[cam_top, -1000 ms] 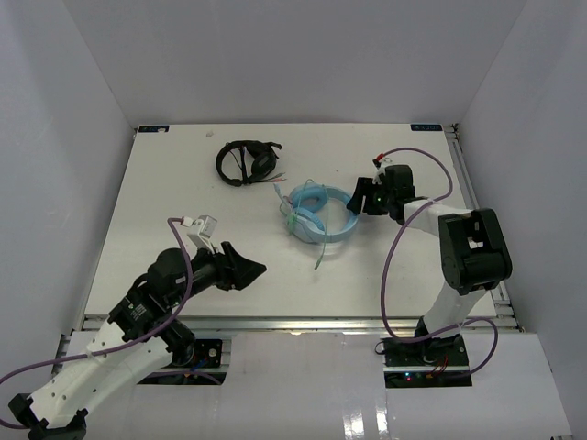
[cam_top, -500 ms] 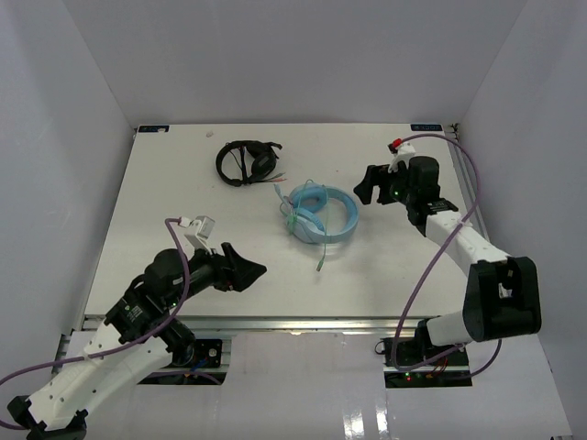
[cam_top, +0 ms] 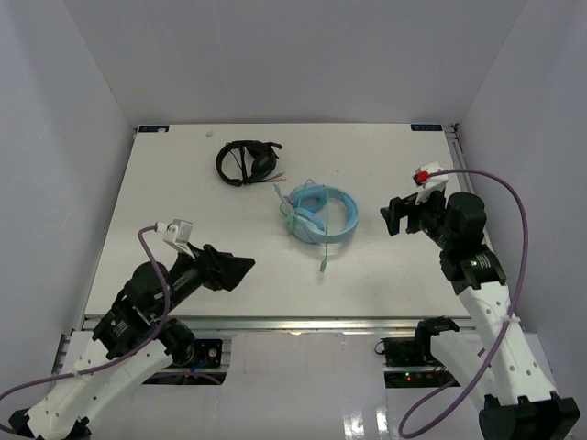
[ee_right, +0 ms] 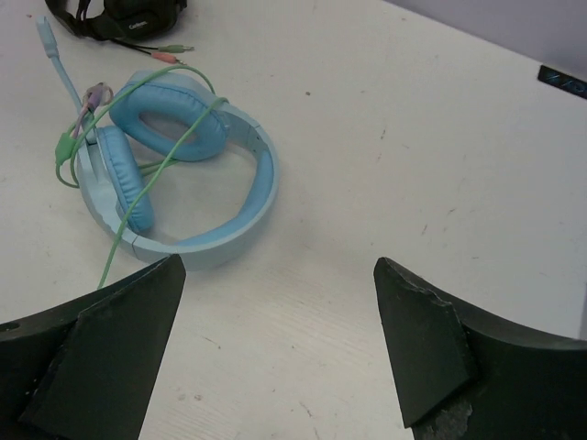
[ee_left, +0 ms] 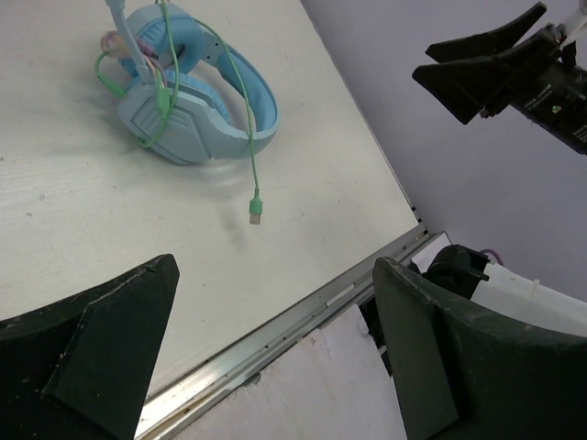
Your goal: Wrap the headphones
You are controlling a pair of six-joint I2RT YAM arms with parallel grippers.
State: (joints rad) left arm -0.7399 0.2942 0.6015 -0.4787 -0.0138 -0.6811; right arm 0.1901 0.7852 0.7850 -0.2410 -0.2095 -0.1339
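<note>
L gripper (cam_top: 233, 271) and R gripper (cam_top: 396, 216), I see both spread wide w/ nothing held, each well apart from the headphones (cam_top: 308, 220) lying on the table (cam_top: 183, 202) btw them.

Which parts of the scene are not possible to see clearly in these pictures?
Black headphones: right wrist view, cut off by the top edge.
Blue headphones: left wrist view, upper part cut off by the top edge.
Cable: top view, too thin to follow its loops.
</note>
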